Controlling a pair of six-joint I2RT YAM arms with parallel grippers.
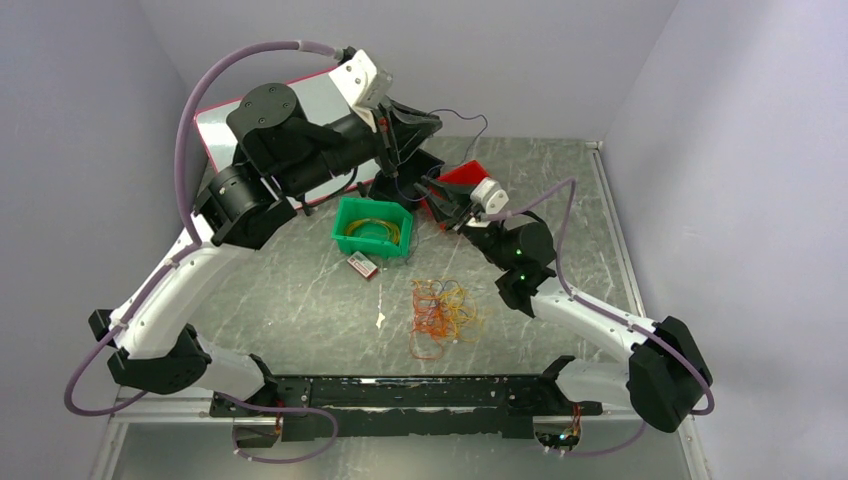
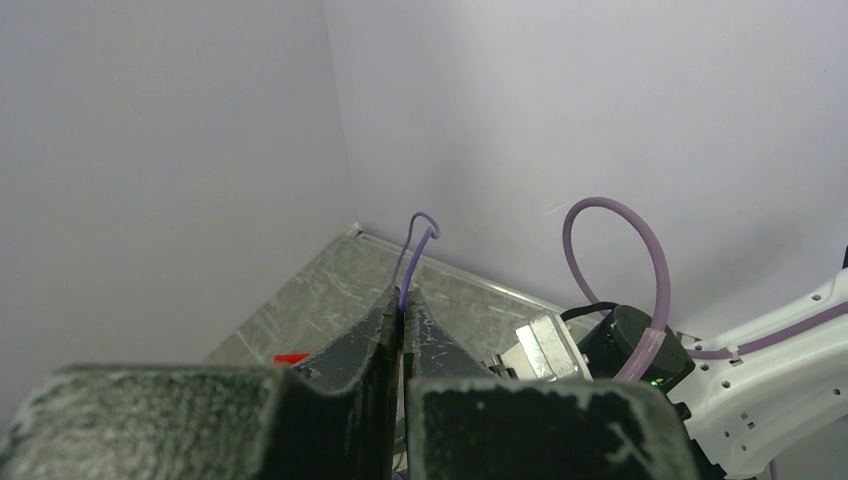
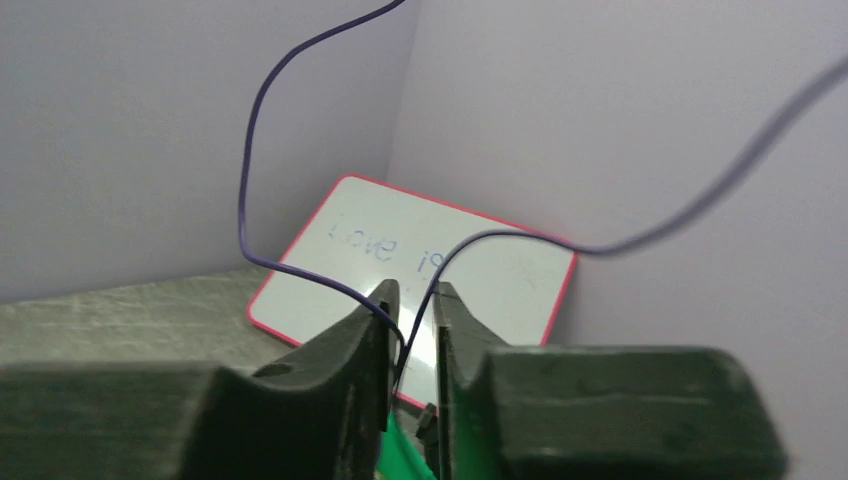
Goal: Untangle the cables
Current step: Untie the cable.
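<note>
Evidently only one purple cable hung freed at the far side, the left end effector clenched on it and the right end effector nearly closed around it, grip unclear, while the orange, yellow and red cables lay knotted on the tabletop, leaving most work undone.

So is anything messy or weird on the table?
Yes. A tangled heap of orange, yellow and red cables lies loose on the table, outside the green bin that holds yellow loops.
</note>
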